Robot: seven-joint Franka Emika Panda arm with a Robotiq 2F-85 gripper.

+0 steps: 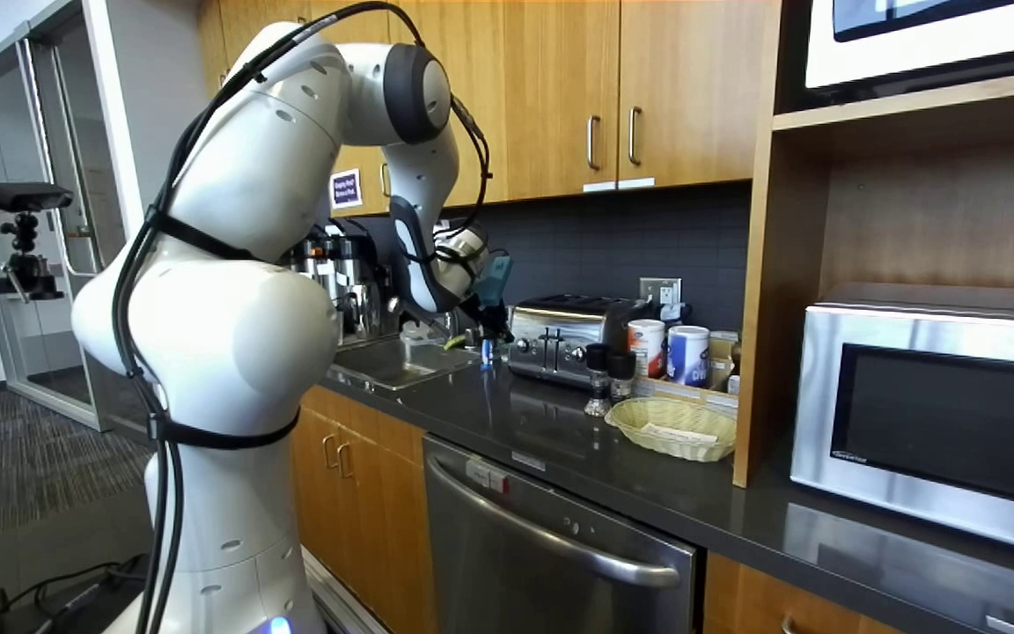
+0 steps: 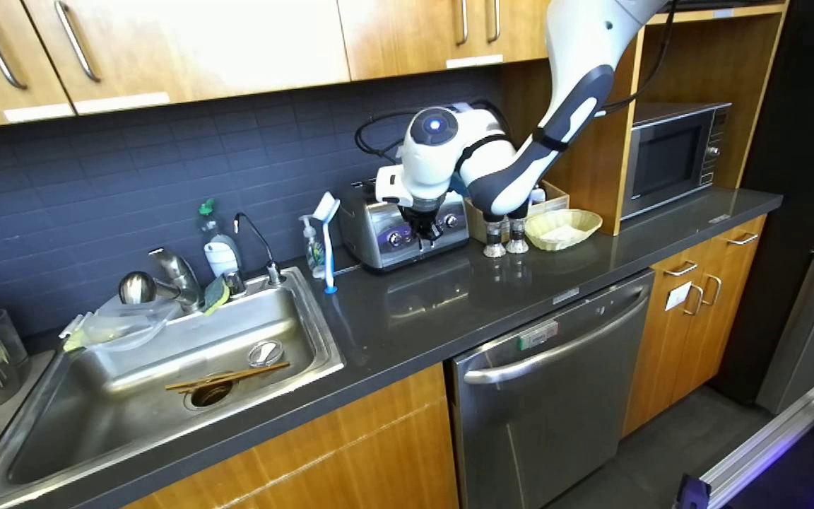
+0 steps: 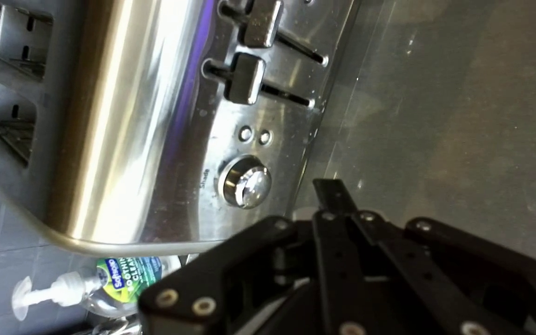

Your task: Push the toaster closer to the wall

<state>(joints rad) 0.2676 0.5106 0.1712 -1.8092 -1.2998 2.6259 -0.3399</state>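
The toaster (image 1: 560,324) is a low silver box with dark trim on the dark counter, and it also shows in an exterior view (image 2: 381,227). The dark tiled wall (image 1: 551,246) is behind it, also visible in an exterior view (image 2: 131,170). My gripper (image 2: 427,230) is at the toaster's front, pointing down, with its tips together and nothing held. In the wrist view the fingertips (image 3: 335,195) are beside the shade knob of the toaster (image 3: 137,121), over the counter. I cannot tell whether they touch the front. The arm hides part of the toaster.
A soap bottle (image 3: 123,279) and a blue-white brush (image 2: 327,240) stand beside the toaster on the sink side. The sink (image 2: 322,339) is beyond them. Two grinders (image 2: 494,237) and a wicker basket (image 2: 555,232) are on the other side. Wooden cabinets (image 1: 560,97) hang above.
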